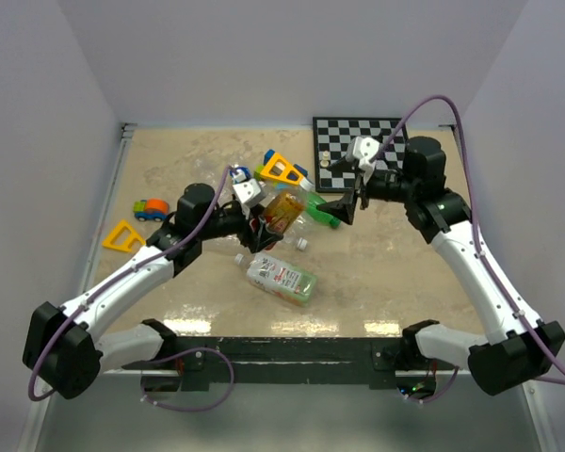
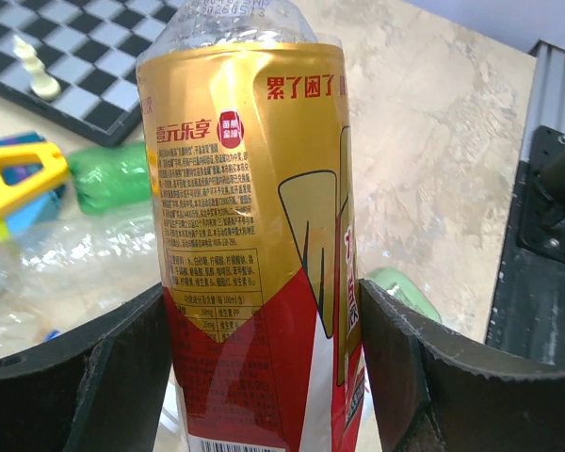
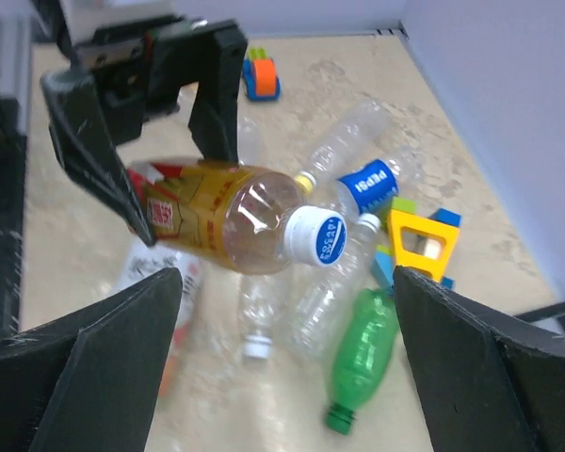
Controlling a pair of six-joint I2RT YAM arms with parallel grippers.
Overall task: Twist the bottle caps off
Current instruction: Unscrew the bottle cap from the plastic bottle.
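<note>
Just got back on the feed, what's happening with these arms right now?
The left gripper holds a gold-labelled bottle off the table, neck toward the right arm. The right gripper is open, facing the white cap, not gripping it. The cap is on the bottle. Several other bottles lie on the table.

The worktop is viewed steeply from above and behind. The gold-labelled bottle, shared by all views, is seen very close from the left wrist, obliquely from the side from the right.
</note>
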